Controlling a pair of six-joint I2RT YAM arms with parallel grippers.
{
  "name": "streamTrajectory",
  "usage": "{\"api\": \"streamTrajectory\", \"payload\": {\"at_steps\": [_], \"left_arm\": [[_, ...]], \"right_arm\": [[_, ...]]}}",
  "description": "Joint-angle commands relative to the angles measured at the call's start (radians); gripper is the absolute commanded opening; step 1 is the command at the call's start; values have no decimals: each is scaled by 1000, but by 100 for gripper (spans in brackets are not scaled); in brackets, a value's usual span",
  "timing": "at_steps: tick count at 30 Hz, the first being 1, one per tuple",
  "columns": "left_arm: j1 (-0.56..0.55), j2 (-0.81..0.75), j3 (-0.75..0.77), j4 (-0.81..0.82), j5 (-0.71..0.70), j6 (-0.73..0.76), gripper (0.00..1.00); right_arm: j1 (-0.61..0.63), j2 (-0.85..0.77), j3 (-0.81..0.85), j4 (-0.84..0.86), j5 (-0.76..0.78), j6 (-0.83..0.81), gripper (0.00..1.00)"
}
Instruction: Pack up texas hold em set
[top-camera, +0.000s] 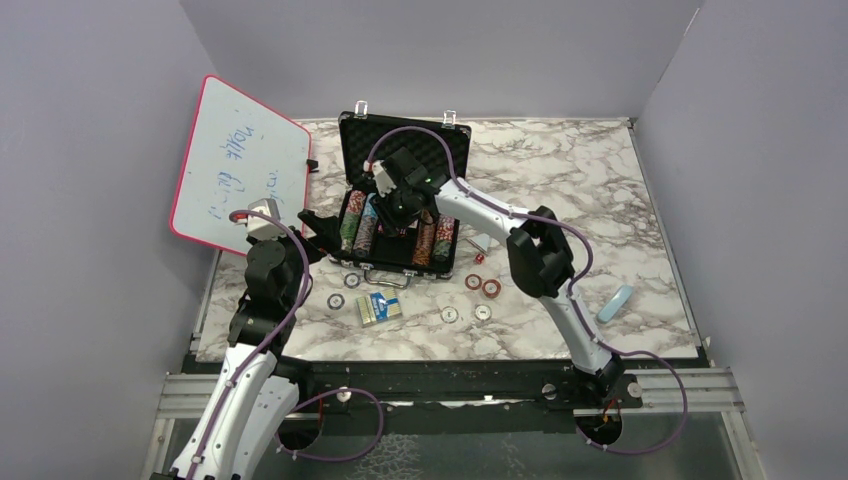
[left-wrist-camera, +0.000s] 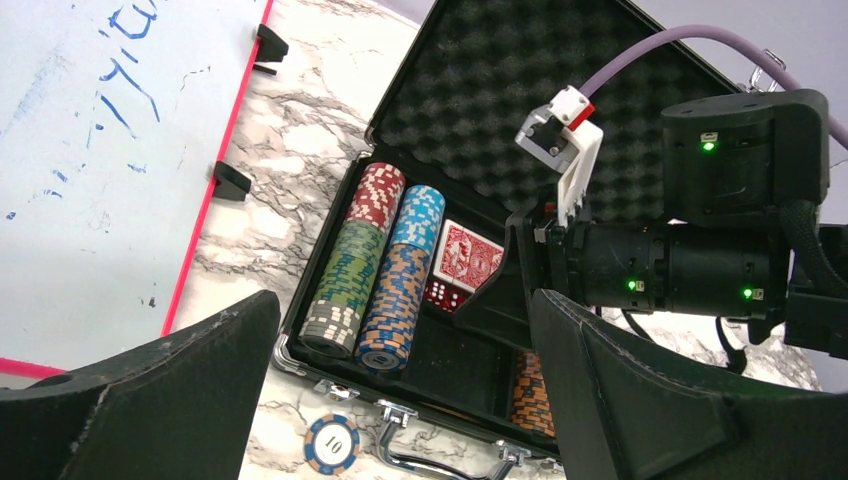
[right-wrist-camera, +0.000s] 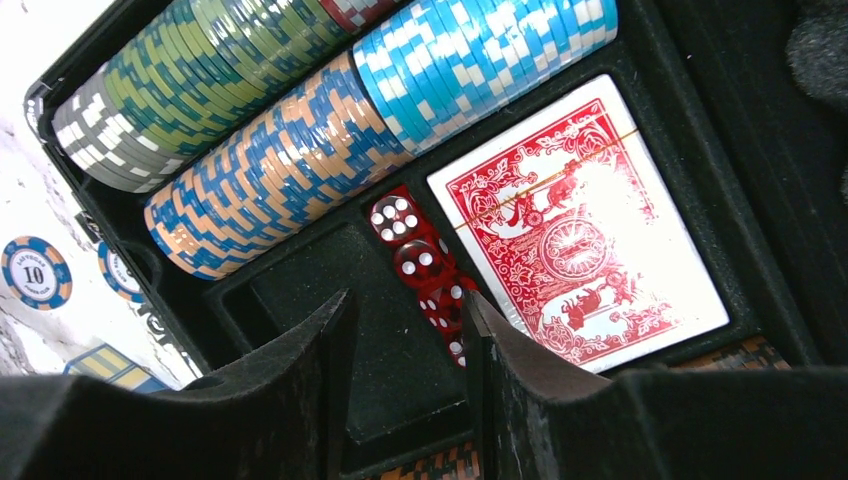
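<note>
The black briefcase lies open at mid-table, its foam lid up. Rows of striped poker chips fill its left side, and more rows fill its right side. A red card deck and red dice lie in the middle, beside an empty slot. My right gripper is inside the case over that slot, slightly open and empty. My left gripper is wide open and empty at the case's left front corner. A pale yellow and blue box lies on the table in front of the case.
Loose chips lie in front of the case: a blue "10" chip, white ones and red ones. The pink-framed whiteboard leans at the left. A light blue bar lies at the right.
</note>
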Motion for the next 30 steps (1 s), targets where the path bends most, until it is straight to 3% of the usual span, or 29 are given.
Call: {"api": "streamTrajectory", "payload": {"at_steps": [1,5,12,23,27,30], "left_arm": [[7,-4,-9,29,19,8,99],[7,-4,-8,27,17,7,99],[7,-5,-8,27,18,7,99],[7,-10,-9,24,17,8,99],[7,-10,-8,24,16,6,99],[7,-11,-10,25,18,5,99]], "right_arm": [[-1,41,2,-1,-21,-16,46],[0,53,1,-1,-38,-16,40],[0,59,-28,2,-39,-19,41],[0,71,-61,-11,-64,-7,53],[-1,70,-38,-9,-39,0,54],[0,67,14,-13,-4,10,61]]}}
